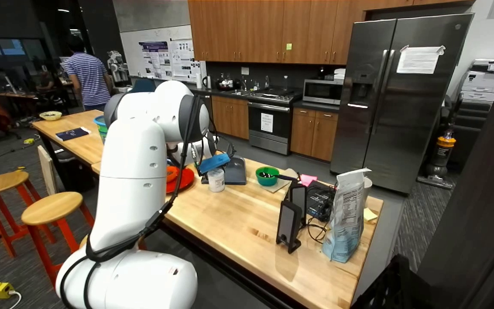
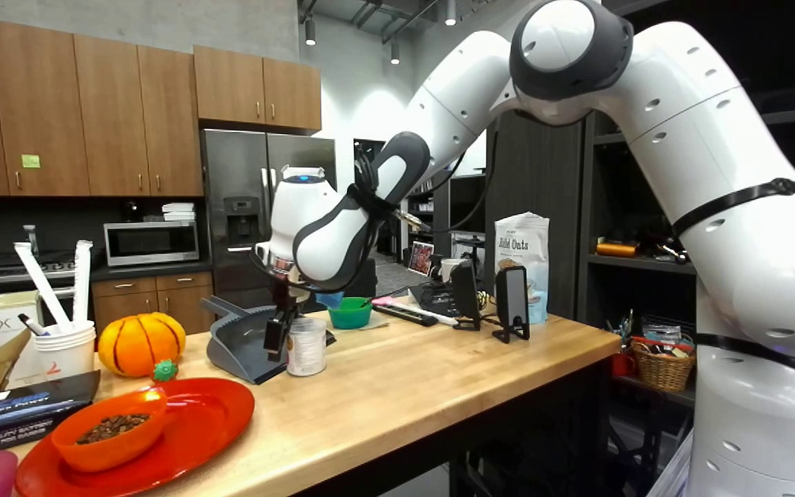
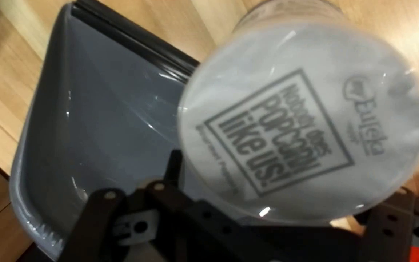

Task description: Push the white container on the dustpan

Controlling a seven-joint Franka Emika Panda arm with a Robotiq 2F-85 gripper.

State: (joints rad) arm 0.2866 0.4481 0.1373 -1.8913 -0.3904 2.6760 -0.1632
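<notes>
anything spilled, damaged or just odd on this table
The dustpan looks odd: usually a floor tool, it sits on the tabletop near an orange bowl of brown bits, possibly food. Nothing visible looks spilled or damaged.

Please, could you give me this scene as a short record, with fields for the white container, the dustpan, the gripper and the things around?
dustpan: dark grey, lying on the table, black lip toward the white container
container position: upright on the table, beside the lip, not on the dustpan
container top: printed "Nobody does popcorn like us!"
gripper: looks open, beside the container; contact unclear
nearby: green bowl; orange bowl on red plate
</notes>
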